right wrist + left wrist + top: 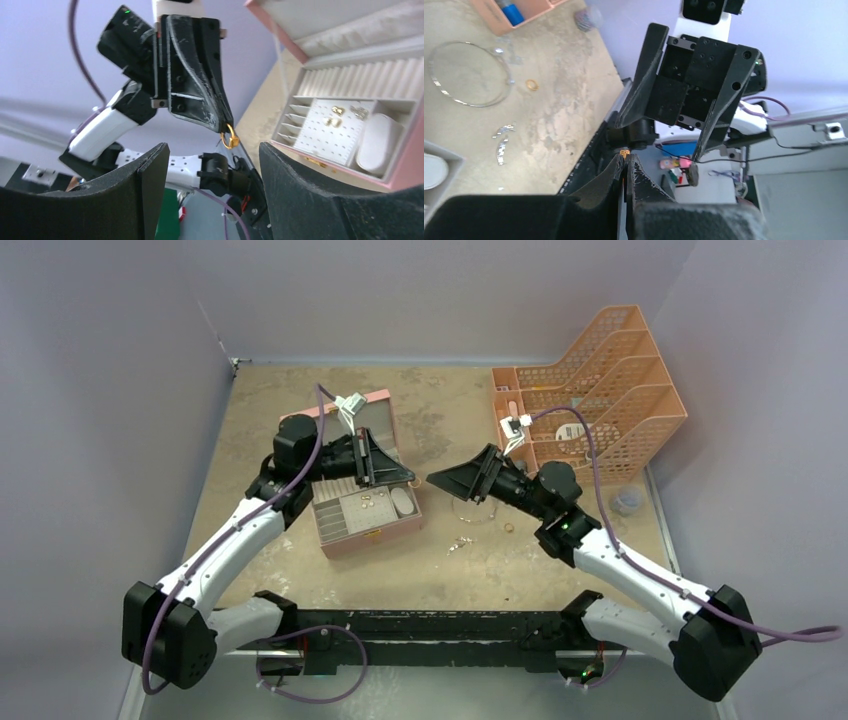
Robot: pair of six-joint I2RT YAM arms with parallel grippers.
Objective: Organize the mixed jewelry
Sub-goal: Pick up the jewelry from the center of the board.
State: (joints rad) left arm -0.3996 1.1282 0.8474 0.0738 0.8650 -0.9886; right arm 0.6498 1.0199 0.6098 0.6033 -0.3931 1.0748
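Above the mottled tan tabletop point(300, 400), between lilac walls, an open pink rectangular box point(370, 537) sits left of one thin wire hoop point(474, 105), one silvery chain piece point(502, 142) and one loose gold ring point(531, 85). The left gripper point(227, 129) is pinching a second small gold ring point(229, 137). The right gripper point(658, 140) faces it, fingers spread and released.

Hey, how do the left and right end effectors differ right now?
The left end effector is shut, pinching a small gold ring at its tips, while the right end effector stands wide open and holds nothing. The left end effector sits by the right edge of the pink jewelry box, while the right end effector is over bare table. Both are black and point tip to tip, close together.
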